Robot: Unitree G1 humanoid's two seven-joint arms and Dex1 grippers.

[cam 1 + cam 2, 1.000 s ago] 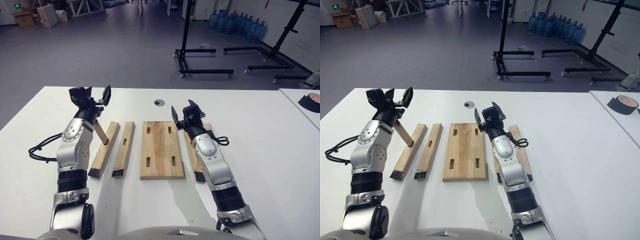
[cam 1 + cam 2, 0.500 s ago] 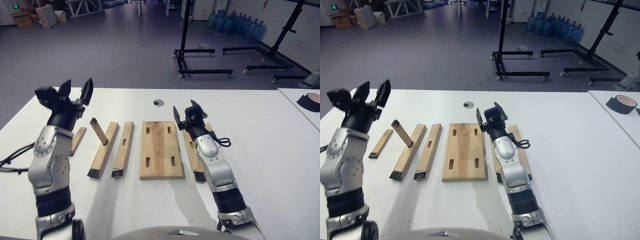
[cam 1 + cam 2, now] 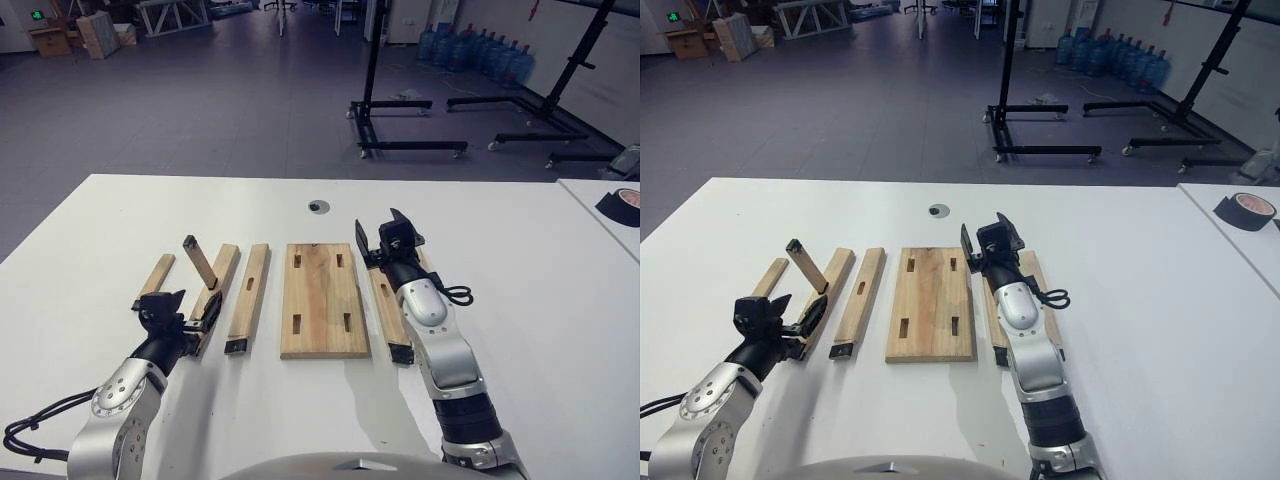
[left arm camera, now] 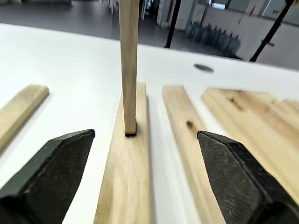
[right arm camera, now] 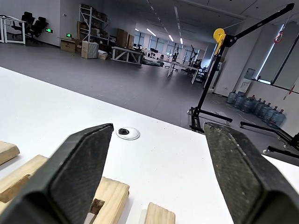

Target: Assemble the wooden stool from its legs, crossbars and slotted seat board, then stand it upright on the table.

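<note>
The slotted seat board (image 3: pixel 322 298) lies flat mid-table. Left of it lie two legs; the outer leg (image 3: pixel 208 300) has a crossbar (image 3: pixel 198 262) standing tilted in its slot, the inner leg (image 3: pixel 248 295) is bare. A second crossbar (image 3: pixel 157 275) lies flat farther left. My left gripper (image 3: pixel 178 308) is open, low over the table at the outer leg's near end, with the standing crossbar (image 4: pixel 129 65) ahead between its fingers (image 4: pixel 51 177). My right gripper (image 3: pixel 385 238) is open above the far ends of two more legs (image 3: pixel 385 312) right of the board.
A round cable hole (image 3: pixel 318 206) sits in the table beyond the board. A tape roll (image 3: pixel 620 200) lies on the neighbouring table at the far right. Bare white tabletop lies to the left, right and front of the parts.
My left arm has come down from high beside the crossbar to low at the outer leg's near end. The crossbar stays standing in its slot. My right gripper shifted slightly.
</note>
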